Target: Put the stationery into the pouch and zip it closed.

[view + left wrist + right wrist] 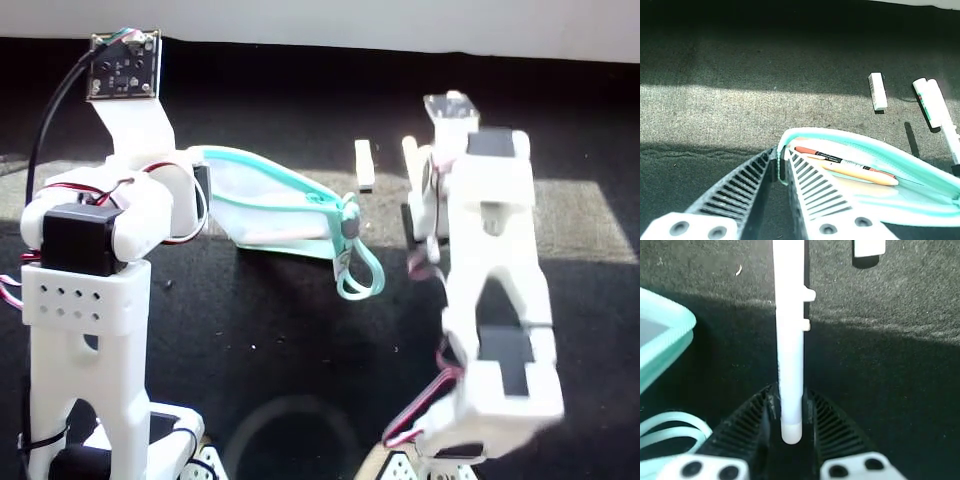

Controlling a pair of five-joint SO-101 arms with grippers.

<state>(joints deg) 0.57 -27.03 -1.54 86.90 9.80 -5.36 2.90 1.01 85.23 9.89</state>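
Observation:
A mint-green pouch (270,205) lies on the dark mat with its mouth open. My left gripper (779,152) is shut on the rim at one end of the pouch (875,200). Inside it lie a red-and-black pen (822,156) and an orange pencil (860,172). My right gripper (790,405) is shut on a long white pen (790,340), which points away from it just above the mat, beside the pouch's zip-pull end (348,225). A small white eraser (364,165) rests on the mat beyond the pouch, and the white pen (935,102) is next to it.
The pouch's looped wrist strap (360,275) trails onto the mat near the right gripper. Bright sunlight crosses the mat in a band behind the pouch. A pale wall edge (400,25) runs along the far side.

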